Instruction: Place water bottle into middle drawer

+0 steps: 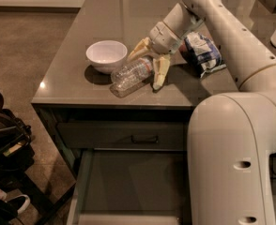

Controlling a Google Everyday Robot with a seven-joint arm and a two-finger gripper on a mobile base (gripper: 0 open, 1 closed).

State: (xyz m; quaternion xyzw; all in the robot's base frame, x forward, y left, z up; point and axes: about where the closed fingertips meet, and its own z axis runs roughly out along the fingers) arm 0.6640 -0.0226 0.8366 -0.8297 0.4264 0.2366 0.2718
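— Grey countertop (63,86), centre frame: where were you?
— My gripper (150,60) hung low over it, fingers spread apart, straddling the cap end of the water bottle (127,76), which lay on its side just beside the white bowl (106,55).
— The middle drawer (128,186)?
— Open, at the frame's bottom.

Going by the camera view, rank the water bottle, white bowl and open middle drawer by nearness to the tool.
The tool sits open, low over the table.
1. Water bottle: lying between its fingers.
2. White bowl: just left, on the same table.
3. Middle drawer: pulled out below the front edge, farthest.
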